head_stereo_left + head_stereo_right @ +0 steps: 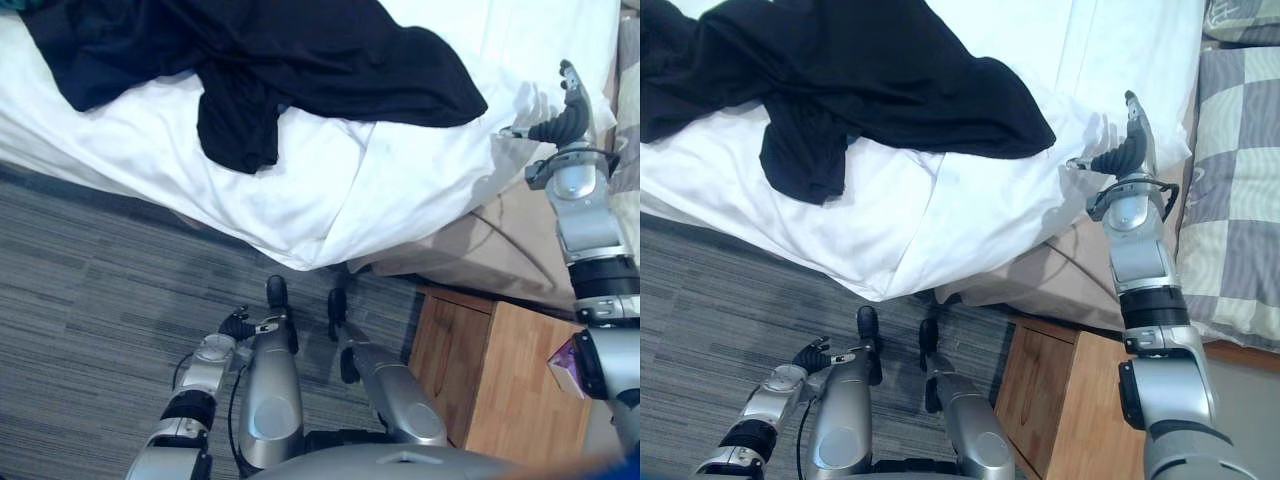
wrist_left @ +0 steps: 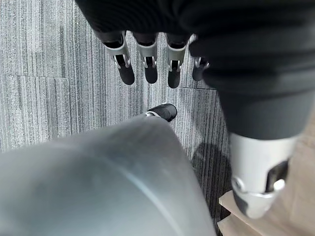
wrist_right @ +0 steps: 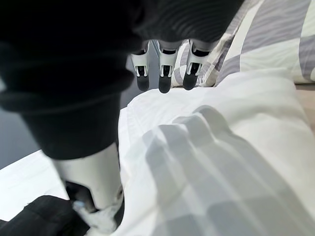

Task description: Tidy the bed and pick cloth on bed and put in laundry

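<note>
While black cloth (image 1: 890, 80) drapes bed (image 1: 940, 215), right robot hand (image 1: 1131, 138) outstretched

Cloth (image 1: 870, 80) on bed (image 1: 970, 210), nightstand (image 1: 1070, 410) beside.
Spread over the bed's left part; pillow (image 1: 1230, 200) at right, right hand (image 1: 1130, 140) above the bed between the two; floor (image 1: 710, 320) in front, left hand (image 1: 810, 357) low over it.

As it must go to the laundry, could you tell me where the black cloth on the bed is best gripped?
Probably its rounded corner nearest the right hand, coming from above on the robot's right: the black cloth lies flat on the white duvet there, and that open hand is raised close beside it.
</note>
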Robot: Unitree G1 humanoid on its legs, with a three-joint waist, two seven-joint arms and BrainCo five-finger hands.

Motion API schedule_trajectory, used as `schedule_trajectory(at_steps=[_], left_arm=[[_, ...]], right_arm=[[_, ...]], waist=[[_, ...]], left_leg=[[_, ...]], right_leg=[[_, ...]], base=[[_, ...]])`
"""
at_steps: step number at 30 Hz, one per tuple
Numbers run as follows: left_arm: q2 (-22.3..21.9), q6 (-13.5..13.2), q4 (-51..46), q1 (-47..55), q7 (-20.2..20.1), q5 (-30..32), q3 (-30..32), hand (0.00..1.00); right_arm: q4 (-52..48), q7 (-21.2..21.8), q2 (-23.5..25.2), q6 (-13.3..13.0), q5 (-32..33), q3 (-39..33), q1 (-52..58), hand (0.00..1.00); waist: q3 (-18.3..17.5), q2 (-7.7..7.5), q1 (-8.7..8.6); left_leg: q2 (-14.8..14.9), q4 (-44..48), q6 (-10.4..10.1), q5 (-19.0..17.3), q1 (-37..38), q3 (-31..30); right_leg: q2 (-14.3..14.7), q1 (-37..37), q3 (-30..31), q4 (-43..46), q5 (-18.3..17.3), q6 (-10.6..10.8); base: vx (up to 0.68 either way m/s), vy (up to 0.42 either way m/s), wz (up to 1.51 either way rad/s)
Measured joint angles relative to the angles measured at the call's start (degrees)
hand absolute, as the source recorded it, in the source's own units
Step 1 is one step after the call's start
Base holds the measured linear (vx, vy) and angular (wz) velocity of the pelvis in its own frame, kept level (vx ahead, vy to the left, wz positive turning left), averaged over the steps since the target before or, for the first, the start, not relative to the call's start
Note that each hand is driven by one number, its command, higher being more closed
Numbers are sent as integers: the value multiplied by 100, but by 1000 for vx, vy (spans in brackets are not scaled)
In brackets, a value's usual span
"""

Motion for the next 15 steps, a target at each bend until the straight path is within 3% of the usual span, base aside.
schedule_trajectory(at_steps=[2, 7, 15], left_arm=[[51, 38, 19, 6, 5, 55, 74, 0], [66, 5, -9, 38, -3, 115, 206, 0], [75, -66, 1, -41, -113, -33, 156, 0]], right_arm=[[-87, 24, 25, -6, -36, -2, -2, 0], [-58, 79, 197, 11, -38, -83, 89, 0], [480, 95, 202, 3, -33, 172, -178, 0]], waist=[[-13, -82, -2], [-20, -93, -6], [-57, -125, 40]], left_leg=[[9, 240, -17, -70, -162, -16], [138, 721, -4, -255, -467, -160], [-49, 731, 115, -249, -924, -233]], right_leg=[[-30, -14, -12, -26, -224, 4], [59, -51, -162, -15, -239, 70], [-106, -515, -349, 92, -198, 96]], base=[[-34, -51, 2], [-28, 13, 5], [10, 69, 11]])
